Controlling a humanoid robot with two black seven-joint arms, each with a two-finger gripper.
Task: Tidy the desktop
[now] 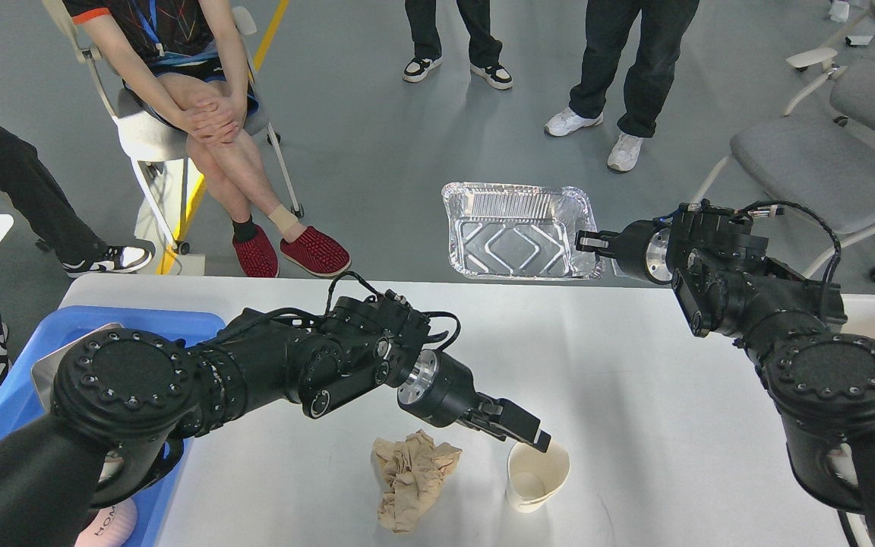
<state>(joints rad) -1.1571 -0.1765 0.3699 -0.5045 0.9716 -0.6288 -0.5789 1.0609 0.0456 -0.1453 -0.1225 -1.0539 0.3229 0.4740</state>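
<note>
White smooth counter [635, 365] spans below me. My left gripper [532, 439] pinches the rim of the light, crushable white paper cup [535, 477]; my right gripper [588, 241] seemingly clamps the flimsy aluminium foil tray [517, 230] edge.

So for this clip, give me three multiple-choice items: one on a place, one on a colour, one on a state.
1. Where is the foil tray?
A. in the right pincer, raised past the desktop's far edge
B. in the bin
C. under the cup

2. What colour is the crumpled paper?
A. blue
B. tan
C. green

3. How does the paper cup stand?
A. crushed flat
B. upside down
C. mouth up, left pincer at its rim

Key: 1 A, its fingers grip the tray's edge; 2 B, brownish wad; 3 C, open top visible.
</note>
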